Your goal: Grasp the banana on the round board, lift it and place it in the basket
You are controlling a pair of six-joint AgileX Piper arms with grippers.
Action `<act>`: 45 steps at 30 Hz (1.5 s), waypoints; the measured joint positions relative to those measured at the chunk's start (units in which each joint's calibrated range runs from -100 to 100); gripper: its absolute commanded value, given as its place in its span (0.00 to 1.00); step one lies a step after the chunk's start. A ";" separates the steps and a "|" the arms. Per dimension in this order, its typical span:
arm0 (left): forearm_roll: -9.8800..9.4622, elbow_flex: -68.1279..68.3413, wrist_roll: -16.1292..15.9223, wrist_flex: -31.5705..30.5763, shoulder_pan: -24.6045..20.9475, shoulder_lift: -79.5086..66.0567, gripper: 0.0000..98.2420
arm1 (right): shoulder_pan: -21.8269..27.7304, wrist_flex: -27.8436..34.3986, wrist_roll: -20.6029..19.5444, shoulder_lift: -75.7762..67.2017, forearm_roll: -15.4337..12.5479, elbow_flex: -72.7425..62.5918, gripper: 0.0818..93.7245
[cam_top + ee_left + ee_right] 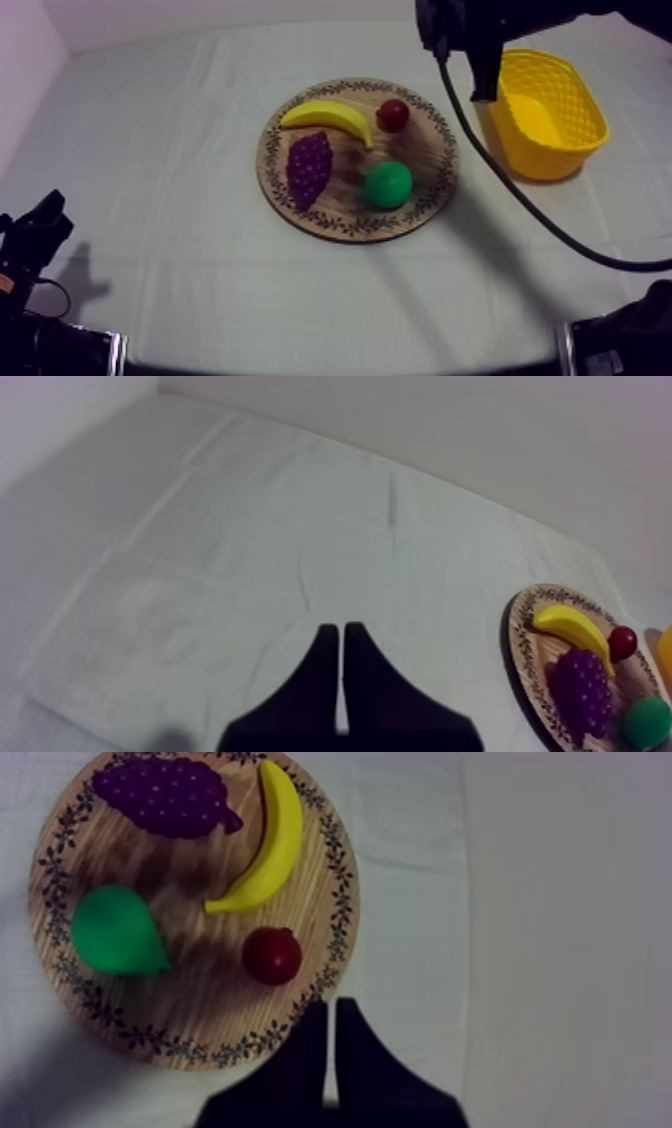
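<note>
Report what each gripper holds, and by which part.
Nothing. Left gripper and right gripper are shut empty; the banana lies untouched on the wooden board.

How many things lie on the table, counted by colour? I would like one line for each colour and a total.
Yellow: 2 (banana, basket)
Purple: 1 (grapes)
Green: 1 (pear)
Red: 1 (small red fruit)
Brown: 1 (board)
Total: 6
</note>
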 measured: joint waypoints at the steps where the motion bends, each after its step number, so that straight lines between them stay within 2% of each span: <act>1: 0.00 0.00 0.00 0.00 0.00 0.00 0.00 | 0.00 0.08 0.22 0.00 -0.26 0.00 0.00; 4: 0.00 0.00 0.00 0.00 0.00 0.00 0.00 | 0.08 0.41 0.88 0.00 -0.70 -0.26 0.17; 8: 0.00 0.00 0.00 0.00 0.00 0.00 0.00 | 0.20 0.32 -0.12 0.00 -0.29 -1.19 0.28; 14: 0.00 0.00 0.00 0.00 0.00 0.00 0.00 | 0.06 4.82 -3.55 1.48 1.40 -6.06 0.65; 18: 0.00 0.00 0.00 0.00 0.00 0.00 0.00 | 0.25 7.10 -5.38 1.54 1.58 -10.27 0.77; 24: 0.00 0.00 0.00 0.00 0.00 0.00 0.00 | 0.45 6.37 -6.61 1.66 2.47 -9.15 0.82; 31: 0.00 0.00 0.00 0.00 0.00 0.00 0.00 | -0.46 1.65 -8.65 4.49 4.40 -4.01 0.83; 35: 0.00 0.00 0.00 0.00 0.00 0.00 0.00 | -0.16 0.02 -9.09 7.55 4.48 -6.08 0.83; 45: 0.00 0.00 0.00 0.00 0.00 0.00 0.00 | 0.03 0.45 -10.87 17.24 4.48 -15.11 0.81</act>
